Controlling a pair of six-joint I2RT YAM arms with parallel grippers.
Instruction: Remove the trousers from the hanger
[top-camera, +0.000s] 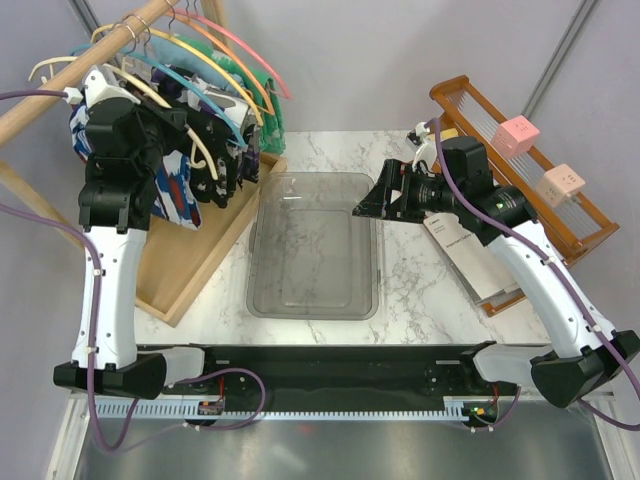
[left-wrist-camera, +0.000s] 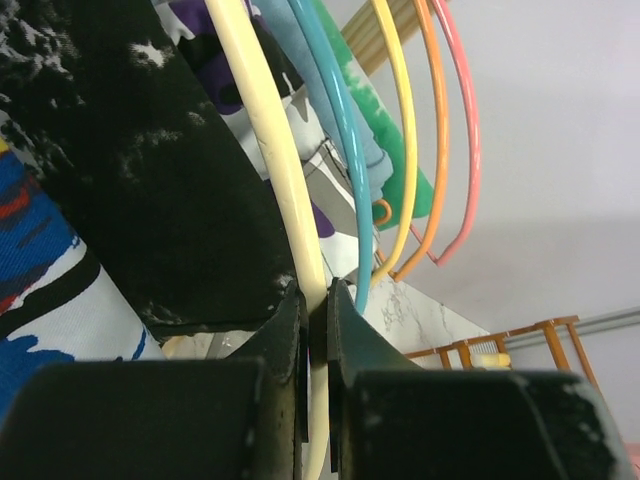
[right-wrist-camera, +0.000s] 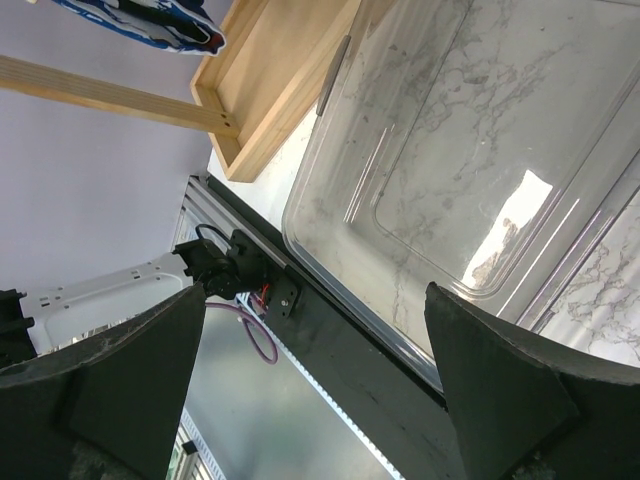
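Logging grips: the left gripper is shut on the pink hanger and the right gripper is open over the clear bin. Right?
No: the left wrist view shows the left gripper shut on the cream hanger, not a pink one. The right gripper is open over the clear bin.

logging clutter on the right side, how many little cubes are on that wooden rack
2. A pink cube sits on the wooden rack toward its far end; a paler cube sits nearer along it. Others could be hidden.
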